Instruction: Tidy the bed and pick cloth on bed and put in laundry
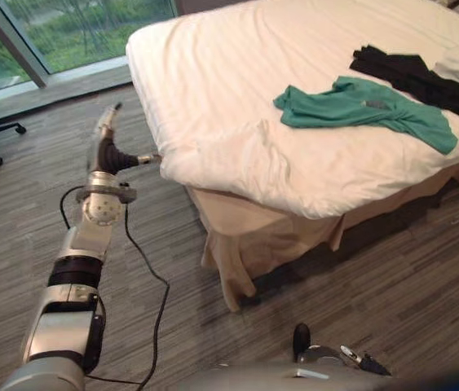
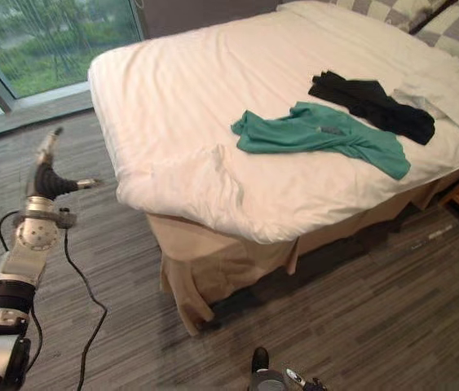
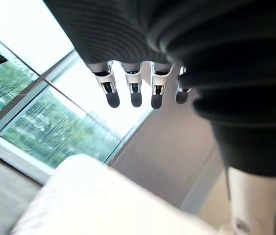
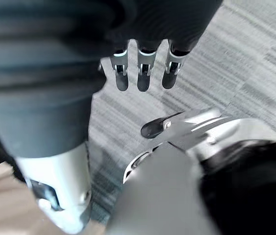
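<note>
No legible text, number or sign found in any view. One candidate only: a small grey patch point(image 1: 377, 104) on the green shirt point(image 1: 335, 112), lying right of centre on the bed point(image 1: 213, 73). It is too small to make out as lettering or print.

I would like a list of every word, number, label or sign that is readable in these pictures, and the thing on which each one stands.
No text can be read in these pictures.
green shirt: it bears a small grey patch, too small to tell whether it carries any print.
black garment: no mark visible.
white bedcover: plain, no mark visible.
</note>
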### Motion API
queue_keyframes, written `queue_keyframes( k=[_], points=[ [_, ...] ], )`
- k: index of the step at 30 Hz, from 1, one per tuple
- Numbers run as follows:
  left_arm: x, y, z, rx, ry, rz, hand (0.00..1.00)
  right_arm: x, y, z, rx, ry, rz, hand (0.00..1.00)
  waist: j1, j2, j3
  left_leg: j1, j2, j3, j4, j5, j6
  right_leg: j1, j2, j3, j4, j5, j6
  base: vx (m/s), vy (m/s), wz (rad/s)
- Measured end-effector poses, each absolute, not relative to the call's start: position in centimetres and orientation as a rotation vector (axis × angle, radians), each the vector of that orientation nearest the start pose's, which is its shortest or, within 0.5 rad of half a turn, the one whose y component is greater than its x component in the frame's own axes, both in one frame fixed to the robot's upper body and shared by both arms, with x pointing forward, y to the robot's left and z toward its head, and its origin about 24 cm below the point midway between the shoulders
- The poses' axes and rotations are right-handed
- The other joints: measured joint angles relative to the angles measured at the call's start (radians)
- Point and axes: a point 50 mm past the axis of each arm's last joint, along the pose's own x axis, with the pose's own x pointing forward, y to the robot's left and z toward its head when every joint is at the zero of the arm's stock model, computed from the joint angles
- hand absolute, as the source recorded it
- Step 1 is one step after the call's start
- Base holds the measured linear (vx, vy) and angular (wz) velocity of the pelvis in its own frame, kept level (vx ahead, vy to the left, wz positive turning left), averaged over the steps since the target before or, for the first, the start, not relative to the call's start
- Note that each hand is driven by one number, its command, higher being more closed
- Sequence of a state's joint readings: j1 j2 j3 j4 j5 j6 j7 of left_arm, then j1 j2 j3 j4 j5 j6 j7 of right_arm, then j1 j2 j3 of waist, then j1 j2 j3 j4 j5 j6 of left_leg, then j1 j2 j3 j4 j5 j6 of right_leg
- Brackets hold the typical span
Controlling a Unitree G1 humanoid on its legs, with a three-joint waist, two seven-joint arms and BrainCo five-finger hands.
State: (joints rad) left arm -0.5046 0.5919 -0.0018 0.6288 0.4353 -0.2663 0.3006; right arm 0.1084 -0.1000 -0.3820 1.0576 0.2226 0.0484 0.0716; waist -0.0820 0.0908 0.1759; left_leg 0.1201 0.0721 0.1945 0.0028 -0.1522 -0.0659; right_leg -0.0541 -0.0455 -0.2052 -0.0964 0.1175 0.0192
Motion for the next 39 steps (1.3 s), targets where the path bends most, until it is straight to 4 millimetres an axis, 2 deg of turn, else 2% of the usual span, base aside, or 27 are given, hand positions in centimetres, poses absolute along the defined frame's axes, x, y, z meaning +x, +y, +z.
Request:
queue_keyframes(
  k=[4, 6, 7, 11, 15, 20, 21, 24, 28, 30, 35, 39],
  points=[
    [34.5, 27.7, 13.4, 1.042, -0.246, 0.357, 0.00, 8.8, -23.4, -15.7, 0.341, 1.056, -0.485, 0.00, -0.040, 0.032, 0.065, -0.041, -0.003, 0.041, 0.001, 0.012, 0.004, -0.060, -0.005, 0.031, 0.001, 0.019, -0.005, -0.08, -0.036, -0.31],
    [35.0, 27.5, 14.5, 1.039, -0.272, 0.394, 0.00, 9.3, -23.6, -15.5, 0.332, 1.029, -0.488, 0.00, -0.053, 0.050, 0.081, -0.053, -0.002, 0.054, 0.000, 0.014, -0.001, -0.079, -0.004, 0.043, 0.001, 0.022, -0.010, -0.03, -0.029, -0.26],
    [35.5, 27.3, 15.9, 1.029, -0.310, 0.428, 0.00, 9.9, -23.7, -15.3, 0.330, 1.007, -0.486, 0.00, -0.069, 0.057, 0.093, -0.062, 0.000, 0.067, 0.000, 0.021, -0.010, -0.093, -0.001, 0.050, 0.001, 0.023, -0.012, -0.01, -0.040, -0.17],
    [36.4, 26.7, 18.8, 1.008, -0.392, 0.506, 0.00, 12.2, -23.9, -14.5, 0.325, 0.917, -0.473, 0.00, -0.077, 0.054, 0.107, -0.107, -0.001, 0.084, 0.001, 0.048, -0.021, -0.171, -0.001, 0.082, 0.056, 0.014, -0.026, -0.01, -0.049, -0.15],
    [37.2, 25.6, 20.4, 0.998, -0.406, 0.558, 0.00, 14.7, -24.3, -13.2, 0.330, 0.798, -0.466, 0.00, -0.076, 0.058, 0.152, -0.153, -0.007, 0.129, 0.010, 0.057, -0.011, -0.264, -0.011, 0.106, 0.144, -0.017, -0.027, -0.04, -0.038, -0.11],
    [38.1, 25.0, 21.8, 1.001, -0.331, 0.611, 0.00, 18.0, -23.7, -11.5, 0.317, 0.687, -0.403, 0.00, -0.076, 0.035, 0.214, -0.239, -0.025, 0.170, 0.016, 0.066, 0.002, -0.386, -0.028, 0.131, 0.206, -0.025, -0.020, -0.07, -0.013, -0.06],
    [38.2, 25.2, 21.7, 0.997, -0.286, 0.632, 1.00, 18.8, -23.3, -11.0, 0.339, 0.653, -0.395, 0.00, -0.071, 0.027, 0.221, -0.264, -0.029, 0.187, 0.017, 0.068, 0.005, -0.419, -0.030, 0.141, 0.211, -0.018, -0.020, -0.05, -0.001, -0.20],
    [38.8, 25.0, 22.0, 0.924, -0.205, 0.654, 1.00, 20.5, -22.4, -9.6, 0.373, 0.562, -0.356, 0.00, -0.064, 0.004, 0.259, -0.302, -0.032, 0.207, 0.036, 0.071, 0.009, -0.454, -0.035, 0.151, 0.215, -0.001, -0.027, -0.02, -0.001, -0.07],
    [39.0, 24.6, 23.2, 0.851, -0.211, 0.673, 1.00, 22.8, -21.8, -7.6, 0.425, 0.455, -0.319, 0.00, -0.061, -0.016, 0.287, -0.352, -0.023, 0.233, 0.086, 0.051, 0.012, -0.486, -0.041, 0.152, 0.223, 0.008, -0.028, -0.02, 0.001, 0.06],
    [39.0, 24.6, 24.2, 0.828, -0.234, 0.685, 1.00, 23.9, -21.6, -6.5, 0.429, 0.405, -0.291, 0.00, -0.039, -0.020, 0.290, -0.376, -0.018, 0.242, 0.112, 0.036, 0.015, -0.505, -0.041, 0.158, 0.227, 0.010, -0.028, -0.01, -0.004, -0.07],
    [39.2, 24.3, 24.1, 0.812, -0.224, 0.647, 1.00, 24.5, -21.3, -5.7, 0.423, 0.386, -0.265, 0.00, -0.031, -0.020, 0.290, -0.366, -0.019, 0.257, 0.121, 0.028, 0.015, -0.497, -0.047, 0.160, 0.240, 0.008, -0.028, 0.01, 0.003, -0.01],
    [39.4, 23.7, 24.0, 0.796, -0.235, 0.587, 1.00, 24.1, -21.3, -6.1, 0.427, 0.410, -0.261, 0.00, -0.032, -0.019, 0.289, -0.339, -0.022, 0.261, 0.113, 0.028, 0.015, -0.477, -0.058, 0.147, 0.264, -0.014, -0.024, 0.03, 0.021, 0.09]
  ],
)
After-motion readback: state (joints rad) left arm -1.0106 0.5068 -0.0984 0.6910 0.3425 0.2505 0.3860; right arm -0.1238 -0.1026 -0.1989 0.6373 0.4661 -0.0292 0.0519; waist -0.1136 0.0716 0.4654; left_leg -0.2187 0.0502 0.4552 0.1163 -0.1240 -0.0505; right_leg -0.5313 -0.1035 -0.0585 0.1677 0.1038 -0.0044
